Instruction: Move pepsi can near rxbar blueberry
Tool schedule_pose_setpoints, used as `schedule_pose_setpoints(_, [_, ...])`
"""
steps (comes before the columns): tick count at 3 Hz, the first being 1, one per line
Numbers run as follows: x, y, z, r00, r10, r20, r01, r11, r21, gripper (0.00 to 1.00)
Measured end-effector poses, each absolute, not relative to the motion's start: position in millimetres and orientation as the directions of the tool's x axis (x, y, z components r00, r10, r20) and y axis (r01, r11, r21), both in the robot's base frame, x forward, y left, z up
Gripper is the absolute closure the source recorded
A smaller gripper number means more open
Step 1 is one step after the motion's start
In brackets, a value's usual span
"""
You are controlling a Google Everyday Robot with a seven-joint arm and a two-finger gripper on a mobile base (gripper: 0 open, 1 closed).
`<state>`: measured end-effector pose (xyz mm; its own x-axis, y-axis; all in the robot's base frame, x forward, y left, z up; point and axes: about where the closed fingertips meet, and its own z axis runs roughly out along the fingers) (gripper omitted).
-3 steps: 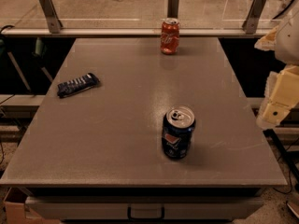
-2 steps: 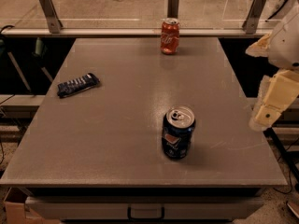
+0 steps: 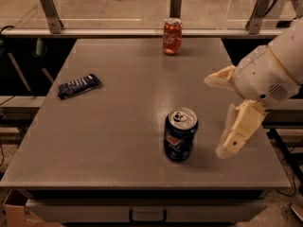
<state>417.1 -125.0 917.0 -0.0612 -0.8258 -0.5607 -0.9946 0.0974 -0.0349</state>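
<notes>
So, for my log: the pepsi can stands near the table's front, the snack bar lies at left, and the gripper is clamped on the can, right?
Not quite: in the camera view the gripper hangs open to the right of the pepsi can, not touching it. The can near the front and the snack bar at left are as you say.
</notes>
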Motion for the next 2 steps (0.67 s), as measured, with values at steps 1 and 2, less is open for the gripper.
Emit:
schedule_pose_setpoints(1, [400.6, -82.1, 905.5, -0.013, -0.736, -0.677, -1.000, 0.018, -0.001, 0.00])
schedule_pose_setpoints(2, [393.4, -52.7, 894.5, 0.007, -0.660, -0.751, -1.000, -0.023, 0.011, 0.00])
